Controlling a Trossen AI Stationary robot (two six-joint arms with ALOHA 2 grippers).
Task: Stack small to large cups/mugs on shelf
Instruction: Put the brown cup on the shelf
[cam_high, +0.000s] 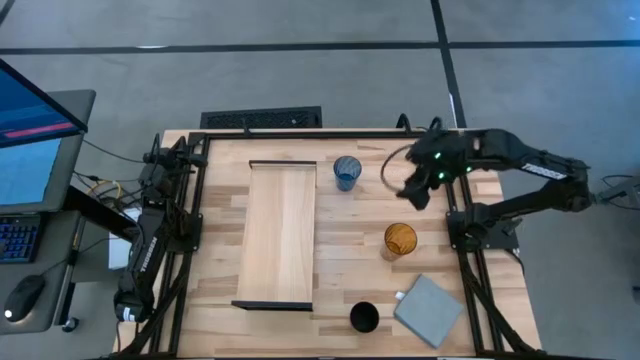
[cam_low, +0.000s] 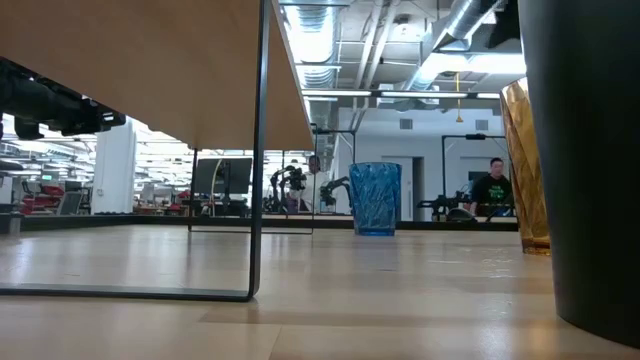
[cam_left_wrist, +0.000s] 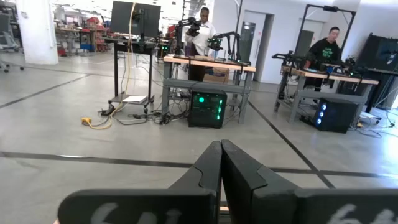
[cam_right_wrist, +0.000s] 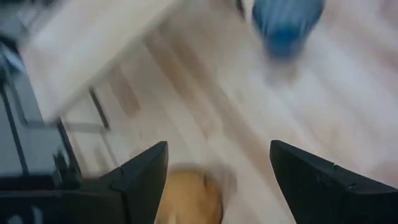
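The blue cup (cam_high: 347, 171) stands on the table at the far side, just right of the shelf (cam_high: 279, 233); it also shows in the low view (cam_low: 376, 198) and the right wrist view (cam_right_wrist: 287, 23). The amber cup (cam_high: 400, 239) stands mid-right on the table and shows in the right wrist view (cam_right_wrist: 188, 198). The black cup (cam_high: 364, 318) stands near the front edge. My right gripper (cam_high: 415, 192) is open and empty above the table, between the blue and amber cups. My left gripper (cam_left_wrist: 221, 163) is shut and empty, parked at the table's left side.
A flat grey square pad (cam_high: 429, 309) lies at the front right, beside the black cup. The shelf's dark frame leg (cam_low: 258, 150) stands on the table. People stand at benches in the room beyond (cam_left_wrist: 324, 48).
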